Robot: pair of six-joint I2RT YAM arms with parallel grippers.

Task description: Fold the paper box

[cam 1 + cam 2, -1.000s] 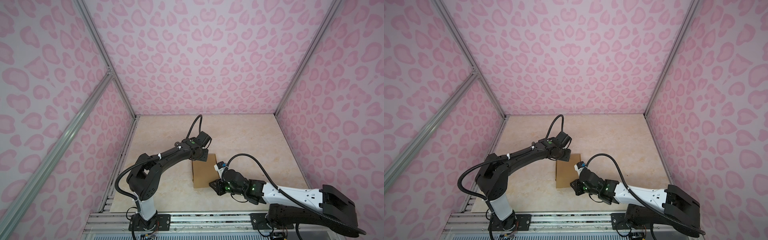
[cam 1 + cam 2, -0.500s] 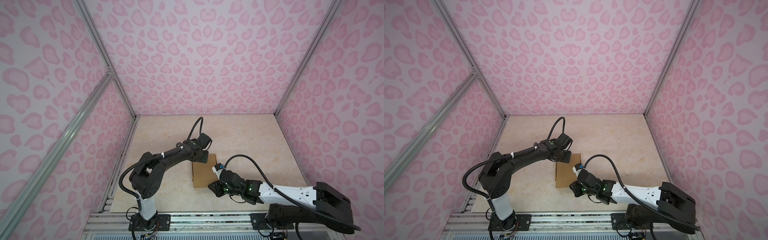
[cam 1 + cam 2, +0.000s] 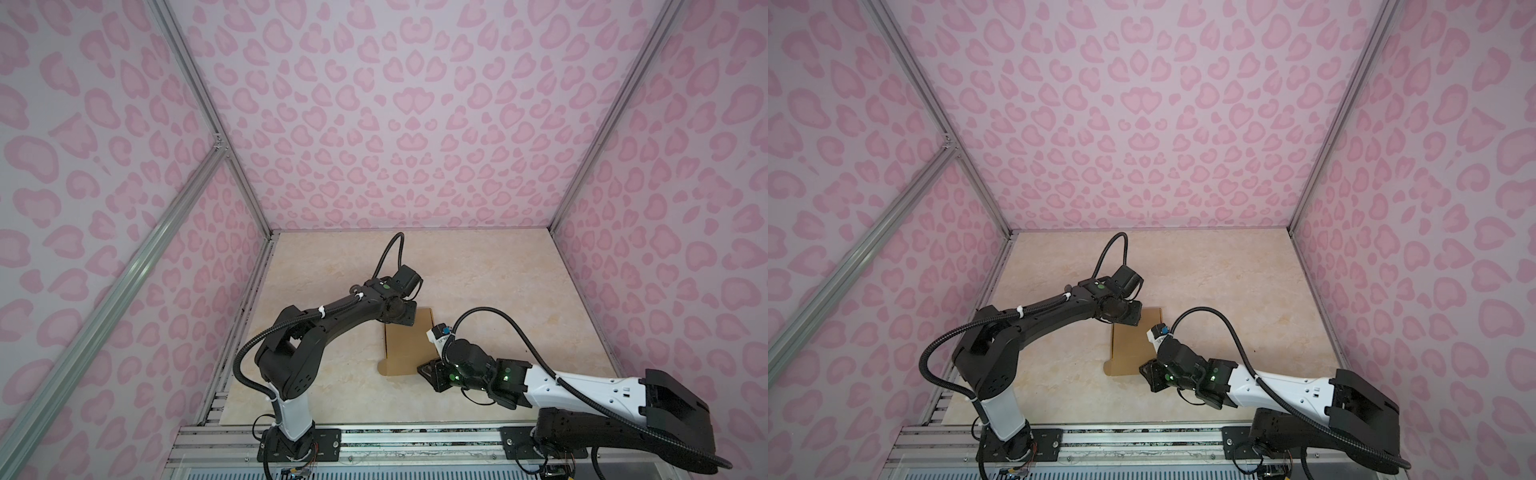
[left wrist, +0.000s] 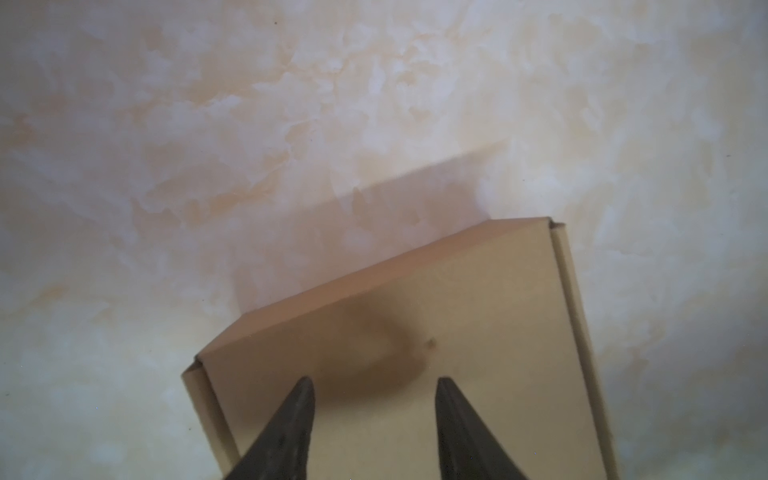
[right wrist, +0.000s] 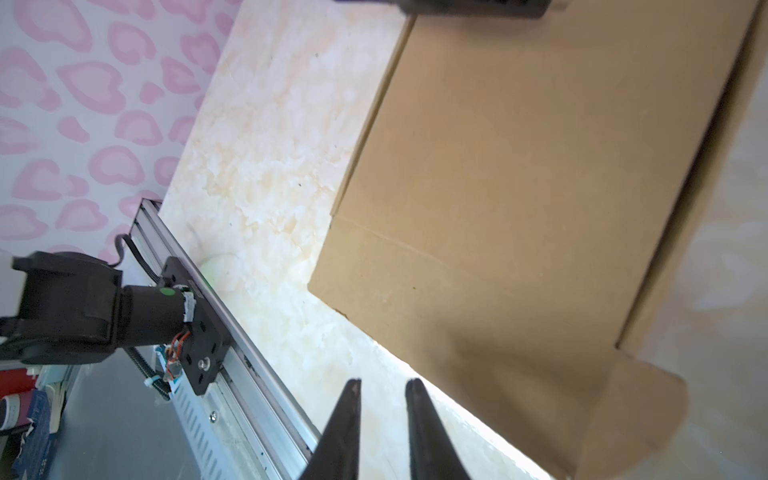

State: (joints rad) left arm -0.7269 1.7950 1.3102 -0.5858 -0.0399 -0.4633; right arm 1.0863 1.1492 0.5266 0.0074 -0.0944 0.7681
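While rectangular kraft paper box [image 3: 409, 345] rests | left gripper [image 4: 374, 380] half-open, empty | right gripper [image 5: 383, 382] narrowly parted, apparently empty

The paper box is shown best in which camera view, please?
The right wrist view: the paper box fills most of it, crease and flap plain. In both top views it is small, partly covered; the left wrist view shows one end.

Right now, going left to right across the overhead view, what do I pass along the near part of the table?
Left arm's base → paper box → right arm's base.
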